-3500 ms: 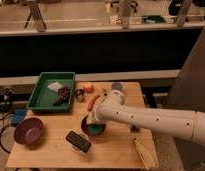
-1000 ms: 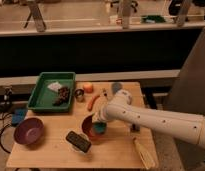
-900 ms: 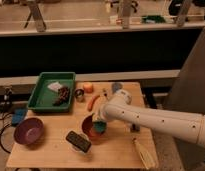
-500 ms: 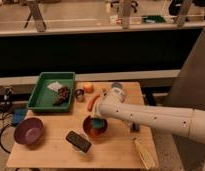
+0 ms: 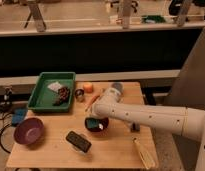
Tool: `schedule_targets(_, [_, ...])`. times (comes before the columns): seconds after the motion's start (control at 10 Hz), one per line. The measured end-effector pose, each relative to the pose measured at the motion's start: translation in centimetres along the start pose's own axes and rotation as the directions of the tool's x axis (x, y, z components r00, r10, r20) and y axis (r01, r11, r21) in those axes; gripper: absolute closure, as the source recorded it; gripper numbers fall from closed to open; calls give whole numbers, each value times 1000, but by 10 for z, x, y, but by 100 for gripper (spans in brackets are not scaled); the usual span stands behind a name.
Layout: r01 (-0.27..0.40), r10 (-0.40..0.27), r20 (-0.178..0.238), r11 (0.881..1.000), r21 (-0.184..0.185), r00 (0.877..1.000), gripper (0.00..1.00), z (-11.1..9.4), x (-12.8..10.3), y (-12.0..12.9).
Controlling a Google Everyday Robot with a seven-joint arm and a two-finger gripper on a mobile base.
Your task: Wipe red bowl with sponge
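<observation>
gripper: the gripper [image 5: 96, 116] is over the small round dark red bowl [image 5: 96, 124]; the fingers are shut.
sponge: small teal-blue rectangular sponge [image 5: 94, 121] inside the bowl.
risk: hard pressing could slide the bowl across the wooden worktop [image 5: 118, 147].

We are finding no readable text, labels or numbers anywhere; the gripper [image 5: 97, 120] is hovering over the red bowl [image 5: 96, 124].
</observation>
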Motion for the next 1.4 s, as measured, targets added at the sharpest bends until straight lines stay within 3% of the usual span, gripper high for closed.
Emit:
schedule_targets(0.3, [5, -6, 32, 999, 50, 999, 100, -6, -17, -5])
schedule_targets(0.5, [6, -9, 47, 998, 62, 999, 100, -12, -28, -1])
schedule_targets(1.0, [-16, 14, 61, 999, 33, 998, 100, -20, -38, 26])
schedule_targets(1.4, [-38, 37, 59, 999, 11, 998, 100, -24, -24, 46])
